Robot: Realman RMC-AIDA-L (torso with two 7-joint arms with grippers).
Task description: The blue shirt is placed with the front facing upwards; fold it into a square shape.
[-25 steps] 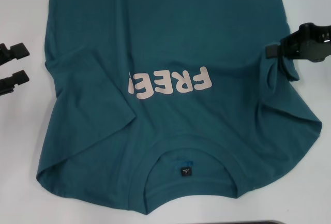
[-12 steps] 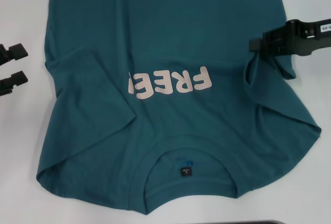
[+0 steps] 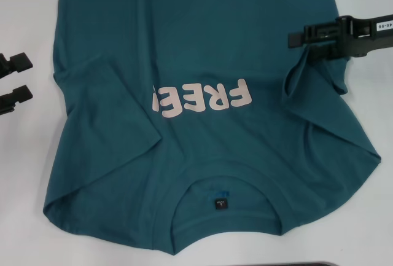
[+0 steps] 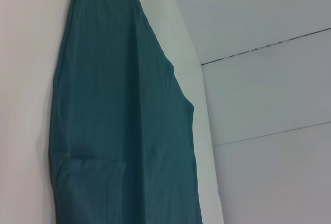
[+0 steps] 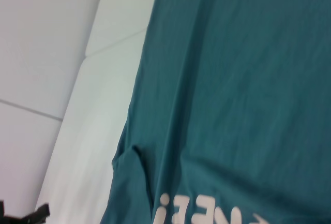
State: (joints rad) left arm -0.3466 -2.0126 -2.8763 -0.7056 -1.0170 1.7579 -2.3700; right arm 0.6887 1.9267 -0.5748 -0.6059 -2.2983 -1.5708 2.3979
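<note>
On the white worktop [image 3: 27, 174] lies one blue shirt [image 3: 202, 32], front up, collar [image 3: 224, 186] nearest the robot with the black neck tag [image 3: 221, 203] visible, "FREE" lettering [image 3: 202, 98] reading upside down from the head. The shirt's sleeve on the robot's left is folded inward, covering none of the lettering. Right end effector [image 3: 298, 37] is opening to release the sleeve [image 3: 310, 75] on the robot's right, which is still raised off the shirt body, fabric draping below the fingers. Left end effector [image 3: 18, 78] sits parked off the shirt's left edge, over bare worktop, two fingers apart, holding nothing.

Head view alone shows collar, tag and both end effectors. Left wrist view shows only the shirt's side edge [image 4: 124, 131] against the worktop and the pale wall panels [image 4: 269, 79] beyond. Right wrist view shows the shirt body [image 5: 232, 79] and part of the lettering [image 5: 207, 213], none of its own fingers.

Versus one second ago: right end effector has travelled inward over the shirt and carried the sleeve with it; left end effector unchanged.

Count: one shirt, two end effectors.
</note>
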